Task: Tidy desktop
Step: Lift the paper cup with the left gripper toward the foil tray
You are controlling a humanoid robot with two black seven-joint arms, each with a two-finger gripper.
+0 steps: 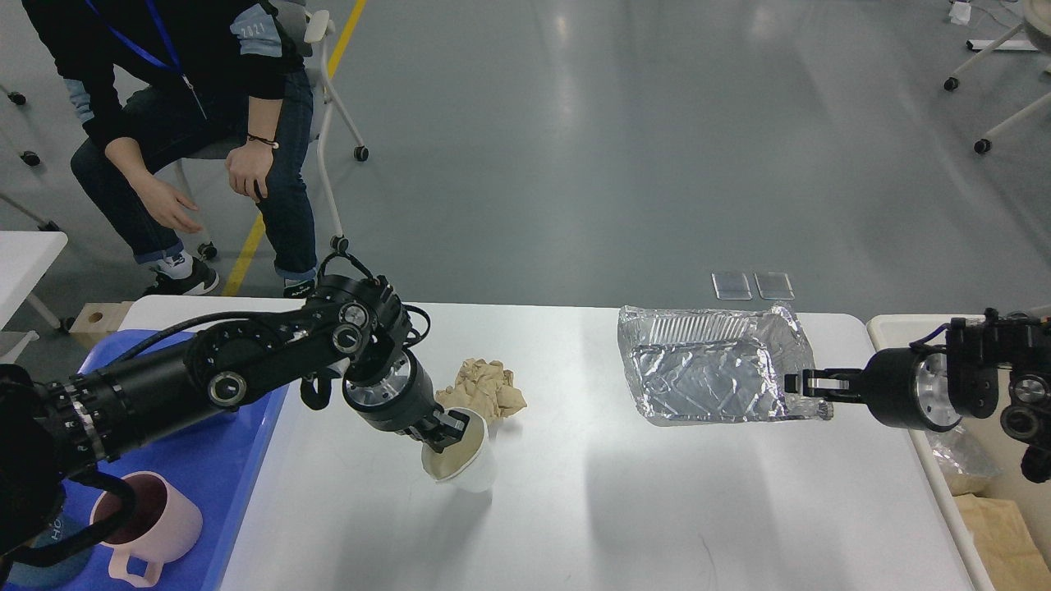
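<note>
The left gripper [447, 428] pinches the rim of a tilted paper cup [461, 455] above the desktop [591, 492]; the right gripper [800, 383] pinches a foil tray [710, 365] by its edge.

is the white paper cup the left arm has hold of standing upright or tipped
Tipped. The paper cup leans with its mouth turned toward the camera and left, its rim pinched by the left gripper.

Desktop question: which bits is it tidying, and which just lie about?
Job:
- white rectangular desktop
- white paper cup, in left gripper
- crumpled silver foil tray, in right gripper
- crumpled brown paper ball

Lying about:
- pink mug in blue plastic tray
</note>
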